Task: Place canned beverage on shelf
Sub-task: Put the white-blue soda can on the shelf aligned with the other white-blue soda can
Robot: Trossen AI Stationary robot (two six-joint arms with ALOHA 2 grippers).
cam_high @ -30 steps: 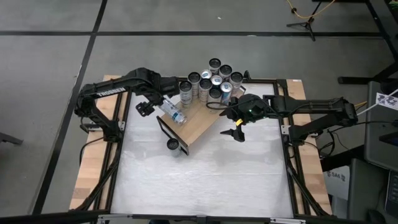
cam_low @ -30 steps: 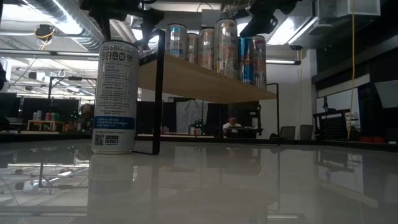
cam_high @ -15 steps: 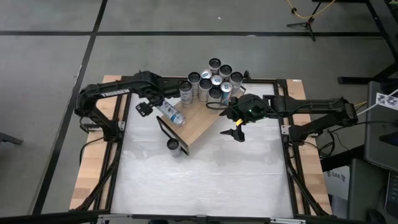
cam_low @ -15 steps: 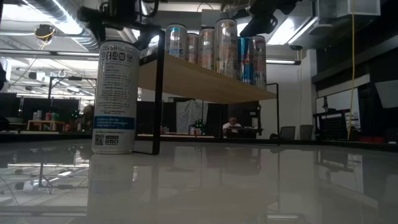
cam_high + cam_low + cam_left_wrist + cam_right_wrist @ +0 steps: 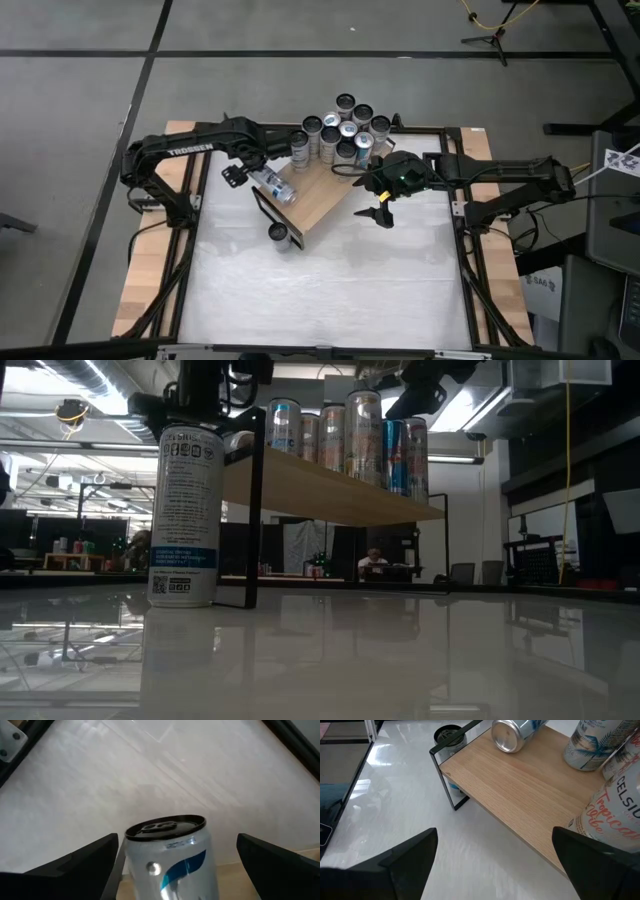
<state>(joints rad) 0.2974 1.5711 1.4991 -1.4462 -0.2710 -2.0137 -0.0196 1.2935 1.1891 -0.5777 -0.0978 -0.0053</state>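
Observation:
The shelf is a light wooden board on thin black frame ends, standing aslant on the white table. Several upright cans crowd its far end. One silver-and-blue can lies on its side on the board near the left edge, also in the high view. My left gripper hangs open over this can, pointing steeply down, one finger on each side without touching. Another can stands upright on the table at the shelf's near end. My right gripper waits open above the table, right of the shelf.
The black post of the shelf's near frame end stands right beside the upright can. White tabletop stretches toward the near edge. A black metal frame borders the table.
My left gripper has come down toward the lying can on the shelf and shifted a little toward the table's right, staying open. The cans, the shelf and my right arm have kept still.

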